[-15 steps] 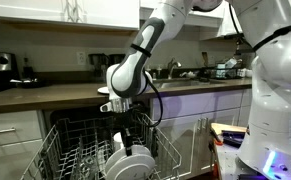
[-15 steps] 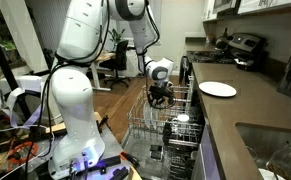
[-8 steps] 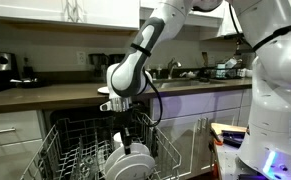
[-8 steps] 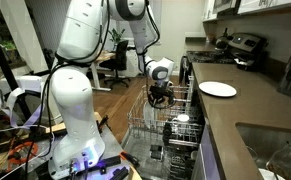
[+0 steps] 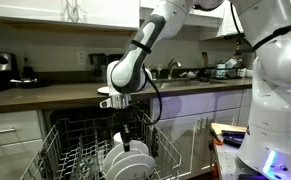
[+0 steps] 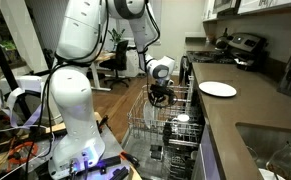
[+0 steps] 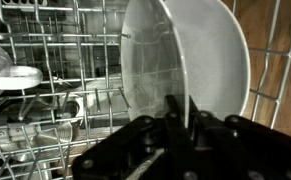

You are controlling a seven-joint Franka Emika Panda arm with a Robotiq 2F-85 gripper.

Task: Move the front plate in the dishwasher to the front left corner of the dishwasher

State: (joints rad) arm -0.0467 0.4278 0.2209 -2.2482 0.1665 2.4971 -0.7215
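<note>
Front plate (image 7: pixel 210 55): fills the upper right of the wrist view, standing on edge between the tines of the rack (image 7: pixel 45 30), slightly tilted. In an exterior view it sits low centre of frame, in the pulled-out rack of the dishwasher (image 5: pixel 80 138), straight under the arm.

Gripper (image 7: pixel 183 125): enters at bottom centre of the wrist view, one finger on either face of the plate's top rim. Looks clamped on the rim, though the dark pads hide the contact itself. In both exterior views it points down into the rack.

Handling (judgement):
- Glazed ceramic by the look, so stiff and slick.
- Fairly heavy for a rim pinch.
- Will chip or break if knocked on the tines or dropped.
- Held by the rim alone, it may swing or slip.
- Best hold is deep over the rim at top centre, so the weight hangs straight below.
- Should come straight up, clear of the tines, before any sideways travel.

Counts:
- Plates in the rack: at least two white discs overlap low centre of an exterior view. The exact number is not readable.
- Counter plate (image 6: pixel 218 89): one, right of frame, lying flat.
- Cup (image 7: pixel 15 78): one, at the left edge of the wrist view, down in the rack.
- Arm: one. Gripper: one.
</note>
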